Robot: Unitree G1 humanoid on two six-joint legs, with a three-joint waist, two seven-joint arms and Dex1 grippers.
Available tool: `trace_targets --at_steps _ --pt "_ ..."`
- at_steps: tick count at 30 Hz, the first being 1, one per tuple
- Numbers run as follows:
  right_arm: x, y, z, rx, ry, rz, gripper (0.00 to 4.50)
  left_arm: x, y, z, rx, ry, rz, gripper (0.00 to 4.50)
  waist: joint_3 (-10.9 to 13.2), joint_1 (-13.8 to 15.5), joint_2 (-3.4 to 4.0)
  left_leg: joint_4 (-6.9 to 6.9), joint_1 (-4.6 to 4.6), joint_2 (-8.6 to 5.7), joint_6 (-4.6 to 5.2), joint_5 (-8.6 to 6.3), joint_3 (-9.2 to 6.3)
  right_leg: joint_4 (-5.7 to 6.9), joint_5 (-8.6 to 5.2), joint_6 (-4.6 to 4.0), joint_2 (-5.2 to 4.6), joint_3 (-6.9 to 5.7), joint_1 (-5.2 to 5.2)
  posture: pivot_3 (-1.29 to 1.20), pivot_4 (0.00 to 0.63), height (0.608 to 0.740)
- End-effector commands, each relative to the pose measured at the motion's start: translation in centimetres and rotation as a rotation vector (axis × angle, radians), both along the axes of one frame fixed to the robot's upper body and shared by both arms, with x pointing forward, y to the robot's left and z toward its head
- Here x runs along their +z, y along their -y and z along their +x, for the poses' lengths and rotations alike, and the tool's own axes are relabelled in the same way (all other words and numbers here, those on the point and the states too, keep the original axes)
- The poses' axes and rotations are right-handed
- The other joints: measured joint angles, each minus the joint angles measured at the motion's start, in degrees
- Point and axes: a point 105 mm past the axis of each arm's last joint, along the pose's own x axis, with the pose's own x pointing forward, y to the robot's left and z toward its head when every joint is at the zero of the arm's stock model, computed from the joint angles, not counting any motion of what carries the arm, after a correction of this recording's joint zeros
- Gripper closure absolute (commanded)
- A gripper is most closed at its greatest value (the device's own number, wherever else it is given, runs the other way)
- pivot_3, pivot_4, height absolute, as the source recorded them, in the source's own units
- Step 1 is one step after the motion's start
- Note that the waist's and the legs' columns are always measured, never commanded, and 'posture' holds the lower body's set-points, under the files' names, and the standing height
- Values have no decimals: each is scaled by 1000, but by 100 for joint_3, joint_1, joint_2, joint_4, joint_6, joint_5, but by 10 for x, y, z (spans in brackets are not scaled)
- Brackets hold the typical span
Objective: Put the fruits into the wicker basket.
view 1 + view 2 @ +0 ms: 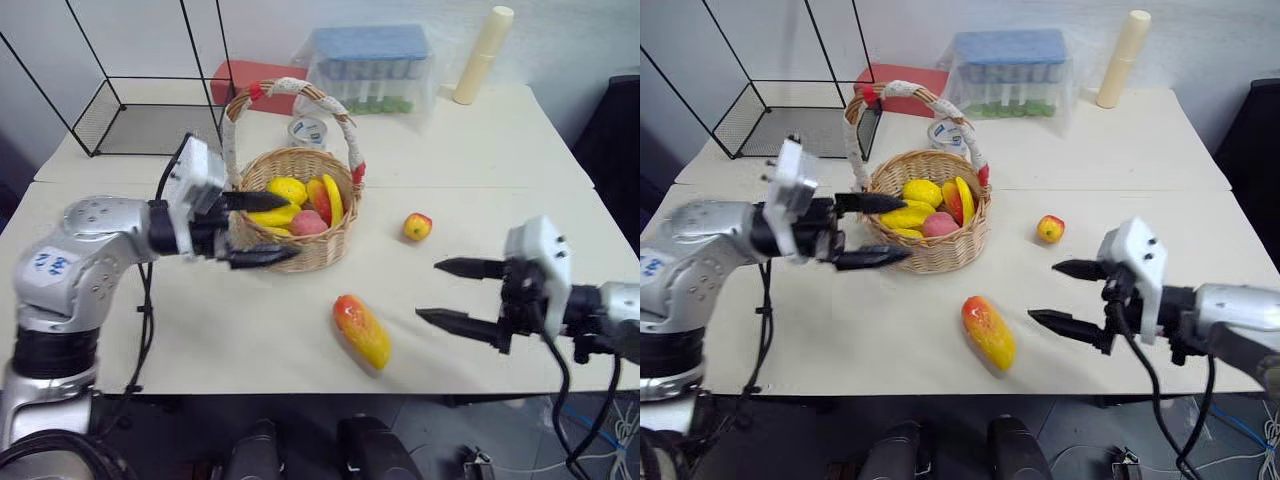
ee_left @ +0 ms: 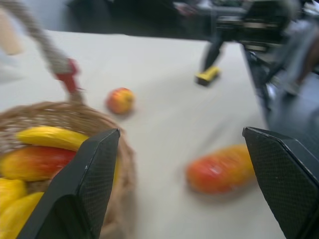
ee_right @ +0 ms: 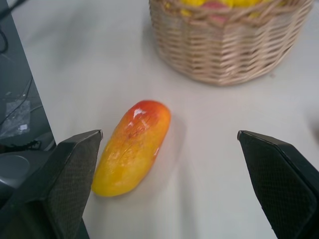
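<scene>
Cream-topped table (image 1: 480,160): the wicker basket (image 1: 300,215) stands near its middle with a peach (image 1: 308,222) and yellow fruits inside. At the basket's near left rim, the left gripper (image 1: 262,228) reaches in level from the left, jaws spread and empty. A mango (image 1: 362,331) lies on the table in front of the basket, an apple (image 1: 417,226) to its right. Right gripper (image 1: 455,292) points at the mango, jaws spread wide and empty.

wicker basket (image 3: 227,42) top cut off, mango (image 2: 222,169) blurred, basket fruits partly hidden
</scene>
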Motion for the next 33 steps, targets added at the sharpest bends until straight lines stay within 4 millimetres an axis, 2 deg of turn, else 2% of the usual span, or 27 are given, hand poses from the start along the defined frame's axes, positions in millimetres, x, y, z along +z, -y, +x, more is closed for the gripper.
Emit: trace_targets --at_steps 1,3,5,7,11,15,17,20,24,25,26,28,33 --pt "-12 -17 1 17 20 4 0 2 -9 -11 -87 27 88 362 -1 -2 -1 2 0 0 0 1 -2 -1 1 -2 0 -1 2 0 150 740" --pt "-18 -26 1 28 -9 24 0 0 -13 -14 -112 21 133 362 -1 -1 -1 1 3 -6 5 2 0 1 2 -3 -4 0 4 0 150 740" --pt "-35 -36 3 35 -58 9 0 -3 -15 -16 -130 12 165 362 -1 -3 -2 0 2 -5 7 2 -1 1 3 -5 -4 0 4 0 150 740" --pt "-52 -37 8 2 -90 -31 0 -5 -15 -16 -135 5 178 362 -1 0 -1 -1 2 -5 9 0 -3 0 3 -5 -4 -1 3 0 150 740" --pt "-63 -50 8 9 -184 51 0 -8 -11 -17 -136 -3 172 362 -2 19 -3 2 -26 -3 10 -3 -3 5 2 -6 -3 0 -26 0 150 740" --pt "-86 -54 9 12 -215 -31 0 -9 -9 -18 -139 -3 169 362 -2 14 -4 4 -32 -3 10 -3 -1 9 2 -6 -3 1 -35 0 150 740" --pt "-89 -55 12 7 -207 -39 0 -7 -8 -18 -134 -3 160 362 -2 -1 -4 6 -33 -3 10 -2 3 16 2 -6 -3 3 -40 0 150 740" --pt "-87 -56 12 17 -196 -25 668 -4 -9 -16 -119 -2 147 325 -3 -19 -5 10 -31 -2 10 -1 2 26 2 -6 -2 3 -39 0 150 740" --pt "-66 -61 12 63 -156 53 1946 -3 -18 -8 -58 -30 101 325 -3 -25 -5 10 -30 -3 9 0 2 34 2 -6 -1 3 -41 0 150 740" --pt "-54 -62 11 85 -131 87 2151 -3 -25 1 8 -51 52 325 -3 -26 -4 10 -30 -3 9 0 2 35 2 -6 -1 2 -43 0 150 740" --pt "-38 -64 10 116 -105 132 2191 -3 -34 9 78 -75 4 325 -3 -31 -4 11 -32 -4 9 0 3 40 2 -6 -2 4 -48 0 150 740" --pt "-11 -67 8 160 -60 194 2191 -2 -44 12 138 -93 -56 325 -3 -81 -5 13 -34 -3 9 1 10 59 2 -6 -3 8 -60 0 150 740" --pt "39 -77 30 199 73 191 2191 5 -54 13 223 -89 -141 325 0 -102 -11 12 -40 2 0 6 8 80 0 -9 -3 5 -77 0 150 740"
